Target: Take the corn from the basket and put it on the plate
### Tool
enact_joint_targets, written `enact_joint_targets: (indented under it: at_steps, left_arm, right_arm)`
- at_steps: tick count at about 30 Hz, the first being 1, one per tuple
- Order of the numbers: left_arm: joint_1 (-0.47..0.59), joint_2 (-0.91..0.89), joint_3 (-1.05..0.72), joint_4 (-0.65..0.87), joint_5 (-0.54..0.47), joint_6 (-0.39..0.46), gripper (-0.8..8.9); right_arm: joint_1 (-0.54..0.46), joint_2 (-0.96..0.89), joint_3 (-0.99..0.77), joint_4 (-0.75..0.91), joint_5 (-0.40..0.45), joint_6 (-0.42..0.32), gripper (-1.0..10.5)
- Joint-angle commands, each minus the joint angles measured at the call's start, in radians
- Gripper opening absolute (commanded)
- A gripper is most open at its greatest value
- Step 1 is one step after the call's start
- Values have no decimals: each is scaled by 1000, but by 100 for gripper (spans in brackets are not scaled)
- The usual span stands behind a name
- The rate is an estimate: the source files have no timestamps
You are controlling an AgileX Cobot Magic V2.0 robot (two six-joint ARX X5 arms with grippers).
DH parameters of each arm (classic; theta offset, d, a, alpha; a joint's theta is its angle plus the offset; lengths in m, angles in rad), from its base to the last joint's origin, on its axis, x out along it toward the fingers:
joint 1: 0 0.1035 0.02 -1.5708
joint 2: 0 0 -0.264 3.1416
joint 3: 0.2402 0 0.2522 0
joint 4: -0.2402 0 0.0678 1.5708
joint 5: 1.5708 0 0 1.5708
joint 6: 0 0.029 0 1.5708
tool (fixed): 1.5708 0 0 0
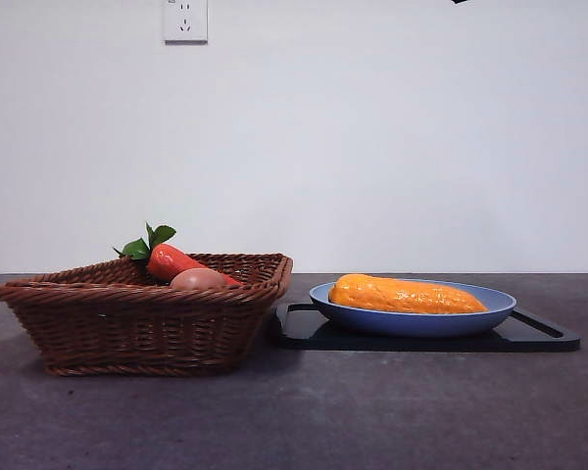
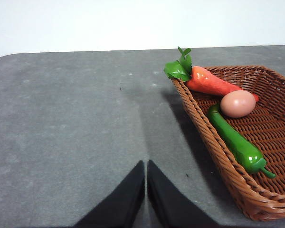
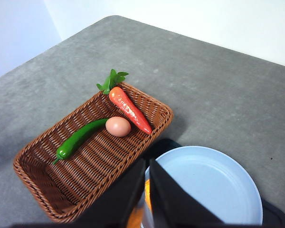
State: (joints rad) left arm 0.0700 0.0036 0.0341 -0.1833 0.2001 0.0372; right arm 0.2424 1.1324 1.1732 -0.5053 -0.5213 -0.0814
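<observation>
1. The corn lies lengthwise in the blue plate, and the plate sits on a black tray just beside the basket on the bench. By the look of it, the placing is done.
2. The right claw hangs high above the plate's near rim, jaws together with only a thin slit between, holding nothing. A sliver of orange shows under it, likely the cob's end.
3. The left claw waits over bare bench beside the basket, jaws closed as well and empty.
4. In the basket there remain a carrot propped against the rim, a pinkish egg touching it, and a green pepper stretched along the weave.
5. Handling call: the cob looks stiff, light and glossy, probably a plastic prop, so slippery along its length. The bumpy kernels should give the jaws some bite.
6. If it needs another grip, take it across the thick middle, jaws square to its long axis. Near the rounded ends it would likely pivot or squirt free.
</observation>
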Motion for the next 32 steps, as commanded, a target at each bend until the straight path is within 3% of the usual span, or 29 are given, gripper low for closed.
enact_joint_targets:
  at_steps: [1,20,28,32]
  left_arm:
    - [3,0,-11,-46,1,-4,8]
    - [3,0,-11,-46,2,-4,8]
    - [3,0,-11,-46,2,-5,8]
    - [3,0,-11,-45,2,-4,8]
  right_arm:
    - [3,10,16,11,-2,-5,2]
    - [3,10,16,15,-1,-7,2]
    - [-58,-64,10,28,63,-99,2]
    - [-100,-180,-49,78,62,-103,2]
